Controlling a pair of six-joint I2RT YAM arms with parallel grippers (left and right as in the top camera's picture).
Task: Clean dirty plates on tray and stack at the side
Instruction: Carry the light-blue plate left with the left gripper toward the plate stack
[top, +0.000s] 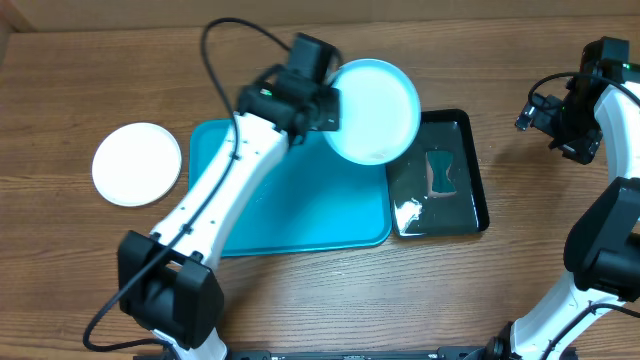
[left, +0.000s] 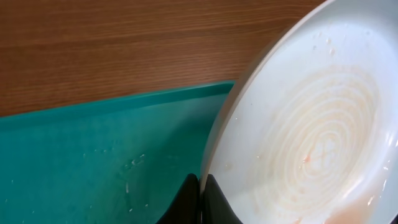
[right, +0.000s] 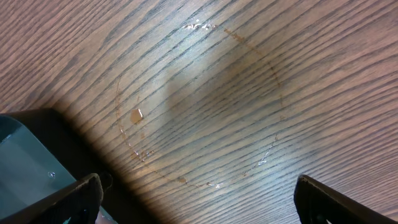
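My left gripper (top: 325, 105) is shut on the rim of a light blue plate (top: 375, 108) and holds it tilted above the right end of the turquoise tray (top: 300, 215). In the left wrist view my fingers (left: 202, 190) pinch the plate's edge (left: 311, 137); faint orange smears and rings show on its face, and the tray (left: 93, 155) lies below. A white plate (top: 137, 163) lies on the table left of the tray. My right gripper (top: 560, 125) is open and empty at the far right, over bare wood (right: 199, 106). The pale yellow-green plate is out of view.
A glossy black tray (top: 440, 175) with water in it sits against the turquoise tray's right side; its corner shows in the right wrist view (right: 25, 149). A wet ring mark (right: 199, 106) is on the wood under my right gripper.
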